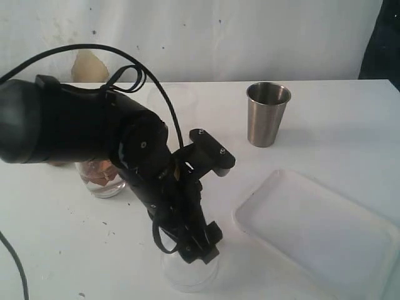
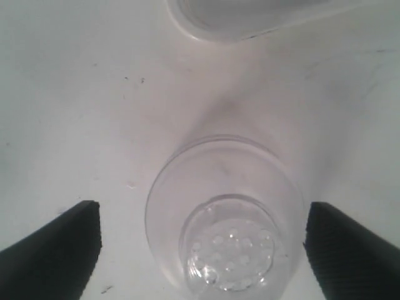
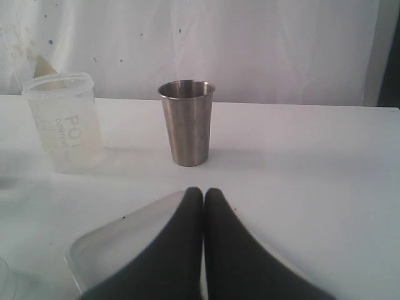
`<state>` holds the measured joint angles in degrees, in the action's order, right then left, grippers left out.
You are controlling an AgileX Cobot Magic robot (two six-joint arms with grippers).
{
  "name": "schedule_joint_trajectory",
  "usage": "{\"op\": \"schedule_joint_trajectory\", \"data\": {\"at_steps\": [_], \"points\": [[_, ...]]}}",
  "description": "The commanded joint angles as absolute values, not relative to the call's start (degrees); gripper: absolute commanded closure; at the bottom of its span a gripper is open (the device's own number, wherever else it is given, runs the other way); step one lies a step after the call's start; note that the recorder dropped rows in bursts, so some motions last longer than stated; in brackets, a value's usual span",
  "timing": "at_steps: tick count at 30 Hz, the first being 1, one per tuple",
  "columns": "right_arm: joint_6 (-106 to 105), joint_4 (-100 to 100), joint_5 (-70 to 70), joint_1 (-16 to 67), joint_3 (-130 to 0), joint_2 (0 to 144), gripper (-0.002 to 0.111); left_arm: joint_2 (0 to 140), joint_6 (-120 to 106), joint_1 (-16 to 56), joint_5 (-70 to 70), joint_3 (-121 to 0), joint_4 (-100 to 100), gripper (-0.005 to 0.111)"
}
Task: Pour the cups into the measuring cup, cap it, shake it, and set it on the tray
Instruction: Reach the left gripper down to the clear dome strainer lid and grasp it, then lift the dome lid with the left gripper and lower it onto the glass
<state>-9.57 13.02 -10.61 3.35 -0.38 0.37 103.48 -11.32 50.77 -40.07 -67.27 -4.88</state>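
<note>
Black left gripper [image 2: 201,228] spread wide, its fingers [image 2: 62,244] flanking but not touching the clear, see-through plastic cup [image 2: 228,250] — upright on the white table [image 1: 337,125], near the flat white rectangular tray [image 1: 325,231]. The right gripper [image 3: 203,194], fingers pressed together and holding nothing, is held level in front of the tray. Farther back stand the tapered shiny steel tumbler [image 1: 267,114] and a frosted milky-white cup [image 3: 64,122] — a small rounded brown cup [image 1: 100,178] sits partly hidden behind the left arm.
</note>
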Motion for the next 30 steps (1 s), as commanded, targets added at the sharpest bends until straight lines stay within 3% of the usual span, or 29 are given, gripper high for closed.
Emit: {"op": "schedule_joint_trajectory", "data": {"at_steps": [1,6,12,16,30], "points": [[-10.25,12.63,-10.19,3.46,0.0,0.0,0.108,103.37,-10.71,51.11,-39.3,-66.56,-4.6,0.035],[-10.25,12.63,-10.19,3.46,0.0,0.0,0.108,103.37,-10.71,51.11,-40.55,-66.56,-4.6,0.062],[-9.18,12.78,-10.19,3.46,0.0,0.0,0.108,103.37,-11.39,51.11,-43.81,-66.56,-4.6,0.068],[-8.9,12.81,-10.19,3.46,0.0,0.0,0.108,103.37,-12.0,50.99,-48.13,-68.75,-3.34,0.106],[-8.85,12.81,-10.19,3.46,0.0,0.0,0.108,102.33,-11.98,50.84,-69.96,-86.55,9.1,0.107]]}}
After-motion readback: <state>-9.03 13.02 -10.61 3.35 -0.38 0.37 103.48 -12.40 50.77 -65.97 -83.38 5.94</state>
